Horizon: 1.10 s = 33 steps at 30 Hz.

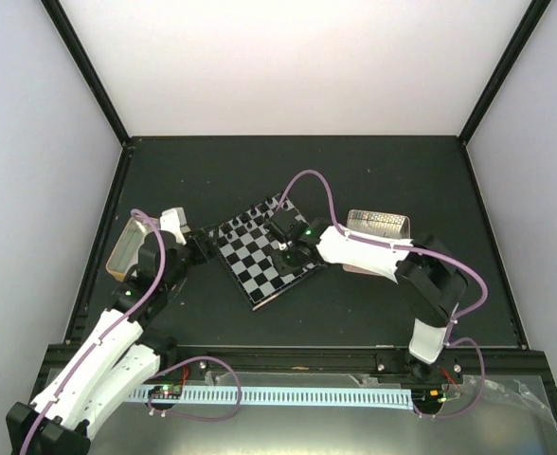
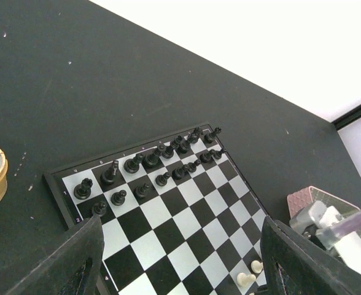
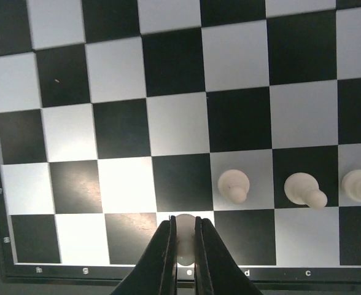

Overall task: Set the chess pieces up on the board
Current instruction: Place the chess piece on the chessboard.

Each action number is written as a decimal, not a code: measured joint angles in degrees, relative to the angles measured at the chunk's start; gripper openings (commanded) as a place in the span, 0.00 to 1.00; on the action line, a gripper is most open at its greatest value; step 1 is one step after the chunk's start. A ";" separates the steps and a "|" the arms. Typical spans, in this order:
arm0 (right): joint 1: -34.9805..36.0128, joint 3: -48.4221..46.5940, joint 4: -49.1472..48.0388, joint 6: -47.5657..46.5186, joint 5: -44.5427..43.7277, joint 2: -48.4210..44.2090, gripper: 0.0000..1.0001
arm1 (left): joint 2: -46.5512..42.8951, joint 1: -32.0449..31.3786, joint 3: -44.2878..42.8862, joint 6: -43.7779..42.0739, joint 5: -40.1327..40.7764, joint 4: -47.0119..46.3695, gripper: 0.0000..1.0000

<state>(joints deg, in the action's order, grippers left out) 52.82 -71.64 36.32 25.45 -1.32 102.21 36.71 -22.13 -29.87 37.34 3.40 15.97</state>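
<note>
our right fingers (image 3: 166,249) clamp a white piece (image 3: 185,221) at the near edge row of the board (image 3: 119,129), beside three white pawns (image 3: 234,183); left fingers (image 2: 64,258) hang apart at its left. we judge the chessmen (image 2: 133,164) tiny, light, slick: pinch the head.

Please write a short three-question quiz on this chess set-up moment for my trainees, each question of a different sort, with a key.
1. True or false: the left gripper is shut.
2. What does the right gripper grip? A: a white piece. B: a black piece. C: nothing.
3. Fill in: in the right wrist view, ___ white pawns stand free on the board, in one row beside the gripper.

Key: 1 false, it is open and holds nothing; 2 A; 3 three.
</note>
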 measured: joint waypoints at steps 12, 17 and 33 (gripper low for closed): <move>1.18 -5.01 2.93 -1.11 -0.48 5.73 0.03 | 0.02 0.00 0.00 0.00 0.09 0.07 0.71; 1.20 -6.03 3.15 -1.09 -1.36 7.96 0.04 | 0.02 0.00 0.00 0.00 0.11 0.07 0.71; 1.20 -6.34 4.02 -0.55 -0.85 7.61 0.29 | 0.04 0.00 0.00 0.00 0.13 0.09 0.72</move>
<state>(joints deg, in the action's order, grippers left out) 54.02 -77.97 40.34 24.91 -2.17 109.82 36.75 -22.13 -29.87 37.34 3.53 16.05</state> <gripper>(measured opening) 0.269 0.715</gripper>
